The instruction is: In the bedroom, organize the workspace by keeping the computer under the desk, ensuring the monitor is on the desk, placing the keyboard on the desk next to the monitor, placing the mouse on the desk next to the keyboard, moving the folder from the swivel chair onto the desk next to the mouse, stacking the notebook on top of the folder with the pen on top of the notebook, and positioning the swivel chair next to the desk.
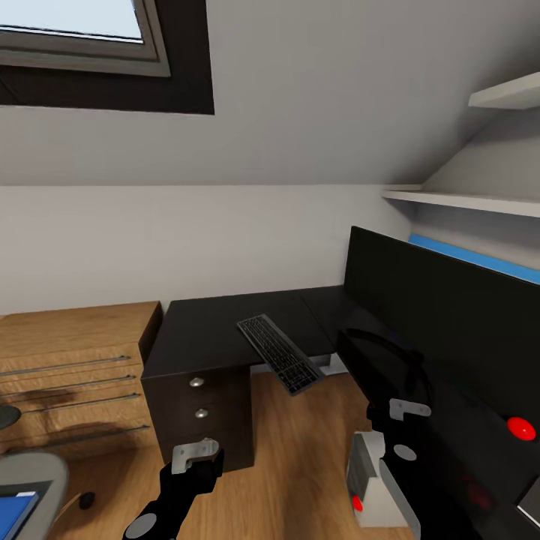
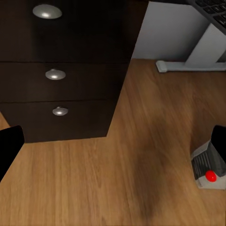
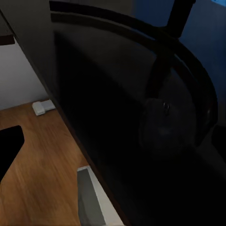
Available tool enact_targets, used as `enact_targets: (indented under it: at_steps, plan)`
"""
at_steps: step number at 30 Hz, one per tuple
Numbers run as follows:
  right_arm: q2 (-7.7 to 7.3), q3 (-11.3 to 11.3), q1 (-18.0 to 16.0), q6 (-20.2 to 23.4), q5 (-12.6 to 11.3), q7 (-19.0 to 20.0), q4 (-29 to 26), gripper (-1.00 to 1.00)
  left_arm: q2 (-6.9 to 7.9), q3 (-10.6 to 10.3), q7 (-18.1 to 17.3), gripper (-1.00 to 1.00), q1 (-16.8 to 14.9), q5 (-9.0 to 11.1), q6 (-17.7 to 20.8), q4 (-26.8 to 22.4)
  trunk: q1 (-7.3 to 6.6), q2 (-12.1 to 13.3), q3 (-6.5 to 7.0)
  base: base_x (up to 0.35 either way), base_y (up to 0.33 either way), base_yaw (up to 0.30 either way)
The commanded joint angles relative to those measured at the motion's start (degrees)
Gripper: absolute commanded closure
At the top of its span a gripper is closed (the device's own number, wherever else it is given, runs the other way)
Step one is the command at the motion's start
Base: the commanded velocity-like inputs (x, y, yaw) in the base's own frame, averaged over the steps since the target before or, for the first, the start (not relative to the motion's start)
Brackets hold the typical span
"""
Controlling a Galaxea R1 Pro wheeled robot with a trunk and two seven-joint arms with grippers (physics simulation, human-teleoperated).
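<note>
Keyboard (image 1: 280,353) is lying on the counter (image 1: 202,334), overhanging its front edge | monitor (image 1: 442,315) is looming beside my right fingers (image 1: 400,420); left fingers (image 2: 9,148) are hanging wide, empty; right unclear | risk: nudging keyboard off.

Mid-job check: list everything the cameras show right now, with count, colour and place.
desk: one, black top, against the wall ahead
drawer unit: one, black, three silver knobs, under the desk's left end
keyboard: one, silver-grey with dark keys, overhanging the desk's front edge
monitor: one, black front with a red dot, close at right
computer: one, light grey with a red light, on the floor
cabinet: one, light wood, left of the desk
swivel chair: one, grey, lower left corner
folder: one, blue, on the chair seat
chair caster: one, black, on the floor
shelves: two, white, upper right
left gripper: black and grey
right gripper: black and grey, by the monitor
</note>
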Motion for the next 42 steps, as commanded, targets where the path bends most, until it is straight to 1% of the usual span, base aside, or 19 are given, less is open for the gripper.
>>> enact_targets:
  at_steps: [1, 5, 6, 9, 10, 16, 23, 29, 33, 37, 42]
  plan:
    - [-0.11, 0.3, -0.03, 0.35, -0.26, -0.49, -0.1, -1.0, 0.0, -0.07, 0.48, -1.0, -0.01, 0.61, 0.18, -0.1, 0.01, -0.03, -0.05, 0.076, 0.0, 0.0]
    - [-0.37, 0.05, -0.03, 0.33, -0.68, -0.37, -0.1, -1.0, 0.0, -0.07, 0.48, -1.0, -0.01, 0.62, 0.2, -0.1, 0.01, -0.03, -0.05, 0.043, 0.0, 0.0]
    - [-0.77, -1.2, -0.03, 0.32, -1.74, 0.97, -0.1, -1.0, 0.0, -0.07, 0.48, -1.0, -0.01, 0.62, 0.2, -0.1, 0.01, -0.03, -0.05, 0.008, 0.0, 0.0]
    - [-0.91, -2.74, -0.03, 0.34, -2.67, 2.79, -0.11, -1.0, 0.0, -0.07, 0.48, -1.0, -0.01, 0.62, 0.19, -0.1, 0.01, -0.03, -0.05, 0.005, 0.0, 0.0]
    - [-0.96, -4.02, -0.03, 0.36, -3.15, 4.04, -0.11, -1.0, 0.0, -0.07, 0.48, -1.0, -0.01, 0.62, 0.21, -0.1, 0.01, -0.03, -0.05, 0.003, 0.0, 0.0]
    - [-1.04, -7.61, -0.03, 0.46, -3.9, 6.42, -0.12, -1.0, 0.0, -0.07, 0.48, -1.0, -0.01, 0.65, 0.22, -0.1, 0.01, -0.03, -0.05, 0.001, 0.0, 0.0]
    - [-1.06, -9.25, -0.03, 0.49, -4.32, 6.94, -0.12, -1.0, -0.02, -0.07, 0.48, -1.0, -0.01, 0.68, 0.19, -0.1, 0.01, -0.03, -0.05, 0.0, 0.0, 0.0]
    - [-1.06, -12.0, -0.03, 0.44, -4.66, 7.39, -0.12, -1.0, -0.01, -0.07, 0.48, -1.0, -0.01, 0.7, 0.19, -0.1, 0.01, -0.03, -0.05, 0.0, 0.0, 0.0]
    - [-1.06, -13.45, -0.03, 0.46, -5.49, 8.29, -0.12, -1.0, -0.02, -0.07, 0.48, -1.0, -0.01, 0.71, 0.2, -0.1, 0.01, -0.03, -0.05, 0.0, 0.0, 0.0]
    - [-1.06, -14.0, -0.03, 0.47, -6.36, 9.0, -0.12, -1.0, 0.0, -0.07, 0.48, -1.0, -0.01, 0.71, 0.22, -0.1, 0.01, -0.03, -0.05, 0.0, 0.0, 0.0]
    - [-1.06, -14.19, -0.03, 0.49, -6.79, 9.27, -0.12, -1.0, -0.06, -0.07, 0.48, -1.0, -0.01, 0.71, 0.25, -0.1, 0.01, -0.03, -0.05, 0.0, 0.0, 0.0]
